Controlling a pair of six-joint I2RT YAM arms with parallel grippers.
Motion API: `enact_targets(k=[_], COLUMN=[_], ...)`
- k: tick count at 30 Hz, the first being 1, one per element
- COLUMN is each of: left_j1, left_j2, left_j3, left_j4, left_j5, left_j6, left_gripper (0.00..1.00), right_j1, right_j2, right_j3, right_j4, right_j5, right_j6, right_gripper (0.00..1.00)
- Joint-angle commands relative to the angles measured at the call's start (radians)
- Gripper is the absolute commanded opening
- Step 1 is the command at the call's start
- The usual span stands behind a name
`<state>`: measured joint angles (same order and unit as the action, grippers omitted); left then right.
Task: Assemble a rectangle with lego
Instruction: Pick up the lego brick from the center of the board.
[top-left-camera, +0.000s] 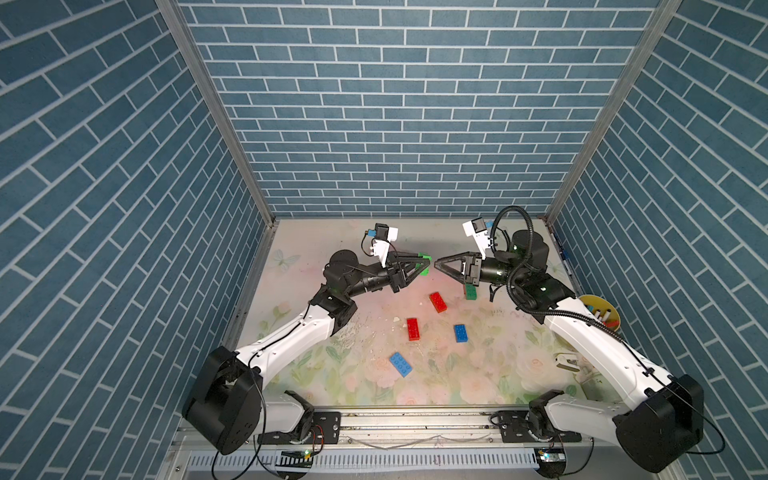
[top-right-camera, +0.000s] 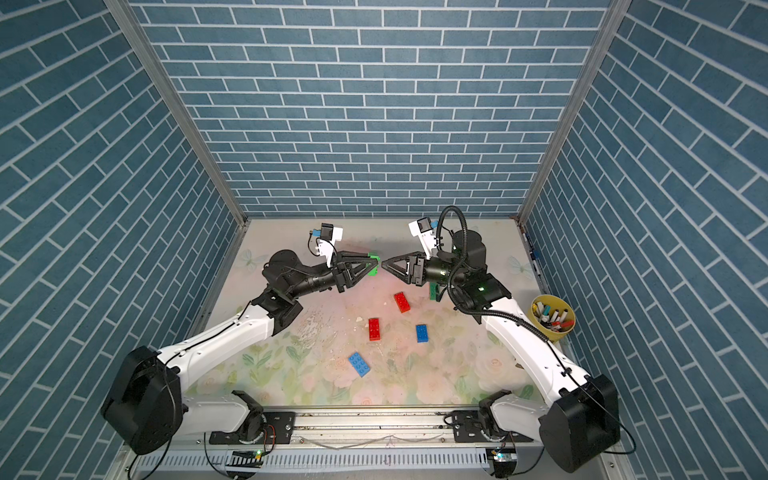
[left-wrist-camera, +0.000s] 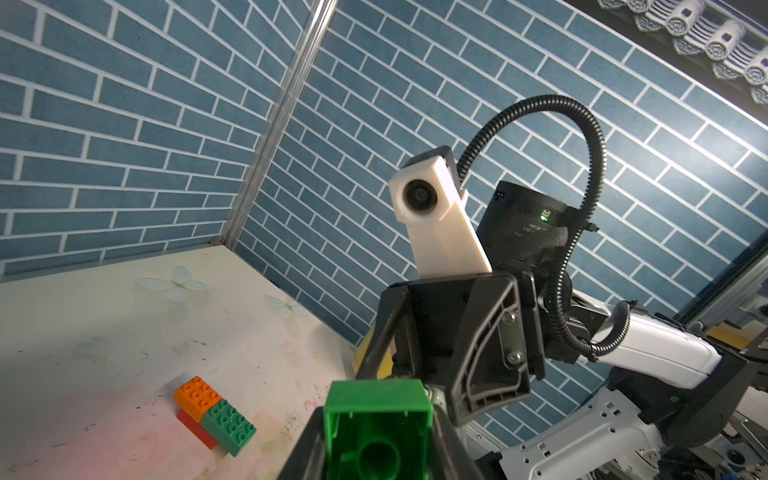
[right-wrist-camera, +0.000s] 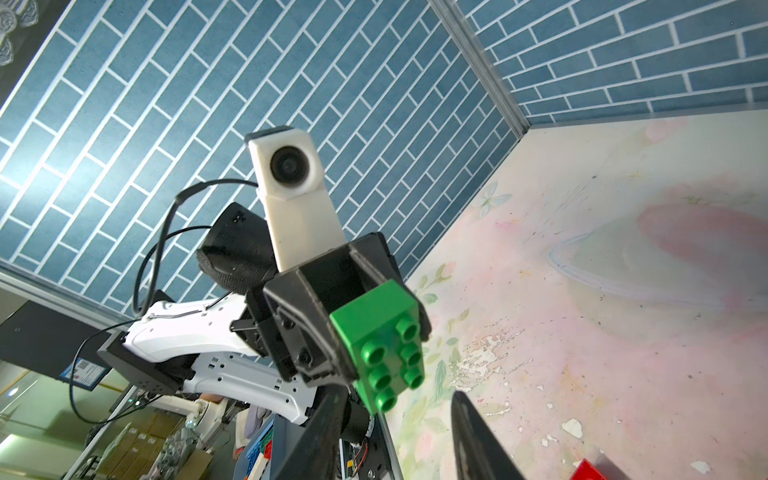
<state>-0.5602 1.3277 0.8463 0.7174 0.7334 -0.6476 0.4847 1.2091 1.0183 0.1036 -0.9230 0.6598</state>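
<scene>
My left gripper (top-left-camera: 428, 264) is raised above the table and shut on a green lego brick (top-left-camera: 424, 272). In the left wrist view the brick's (left-wrist-camera: 378, 432) hollow underside faces the camera. My right gripper (top-left-camera: 436, 264) points at it tip to tip. In the right wrist view its fingers (right-wrist-camera: 328, 436) are open with nothing between them, just short of the brick's studded face (right-wrist-camera: 382, 345). Two red bricks (top-left-camera: 438, 301) (top-left-camera: 413, 329), a blue brick (top-left-camera: 460, 333) and a light blue brick (top-left-camera: 401, 364) lie loose on the table. An orange, green and red stack (left-wrist-camera: 214, 411) sits under the right wrist.
A yellow cup of markers (top-right-camera: 552, 318) stands at the table's right edge behind the right arm. Blue brick-patterned walls (top-left-camera: 395, 124) close in the back and both sides. A metal rail (top-left-camera: 415, 419) runs along the front edge.
</scene>
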Motion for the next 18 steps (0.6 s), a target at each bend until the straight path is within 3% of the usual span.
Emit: enact_targets(k=[1,9,18], left_j1=[0.019,0.025,0.022], left_j2=[-0.011,0.039,0.052], left_j3=[0.009,0.075,0.105], left_j4=[0.058,0.097,0.164], left_j5=[-0.012,0.046,0.100], left_j6=[-0.026,-0.071,-0.147], left_gripper=[0.11,0.11,0.11], right_j1=[0.005,0.023,0.029], right_j2=[-0.030,-0.003,0.050], right_j3=[0.005,0.036,0.081], right_j4=[0.020,0.063,0.117], right_j5=[-0.082,-0.132,-0.120], right_j6=[-0.034,-0.072,-0.094], right_gripper=[0.43,0.45,0.55])
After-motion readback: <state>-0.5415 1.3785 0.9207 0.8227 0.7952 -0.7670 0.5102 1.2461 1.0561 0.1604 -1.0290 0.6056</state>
